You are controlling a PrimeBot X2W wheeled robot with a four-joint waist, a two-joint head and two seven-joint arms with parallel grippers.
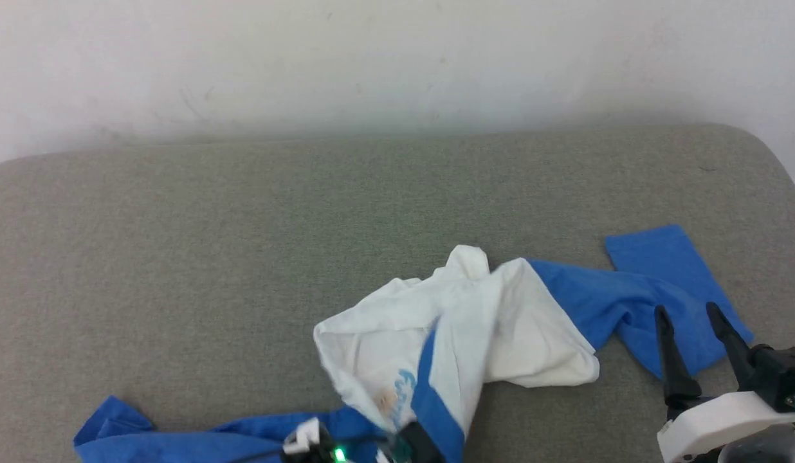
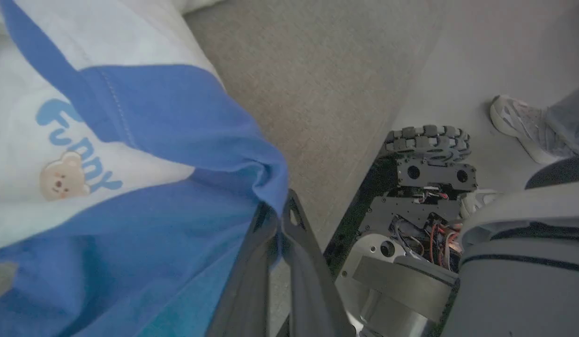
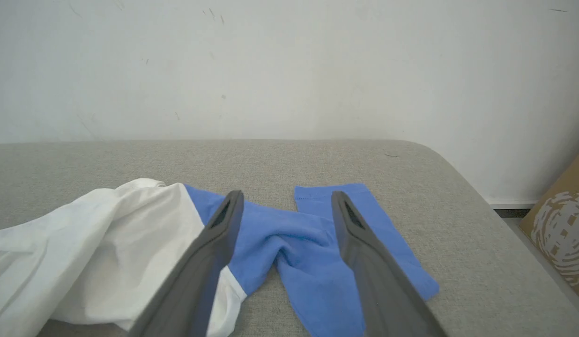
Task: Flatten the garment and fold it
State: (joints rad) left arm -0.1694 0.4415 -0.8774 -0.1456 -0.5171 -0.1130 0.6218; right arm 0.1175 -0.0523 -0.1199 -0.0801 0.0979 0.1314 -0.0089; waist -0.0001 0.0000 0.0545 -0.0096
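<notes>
The shirt (image 1: pixel 487 321) is seen crumpled along the cushion's (image 1: pixel 243 225) near edge, right of its middle, with the white body bunched and the chest lettering (image 2: pixel 78 145) turned up beside the pinch. A fold of blue cloth at that near edge is gripped by the left tool (image 2: pixel 280 208), its fingers pressed together on the fabric. The right tool (image 1: pixel 687 315) is held spread wide and empty over the blue sleeve (image 1: pixel 667 270), which lies doubled back on itself toward the cushion's right end. Flattening is judged barely begun. With only one hold taken, a pull could drag the whole heap as a lump rather than spread it, or tip it over the cushion's near edge. The thin soft knit could also slide out of the pinch. If the doubled sleeve is not opened first, its crease could be folded in.
</notes>
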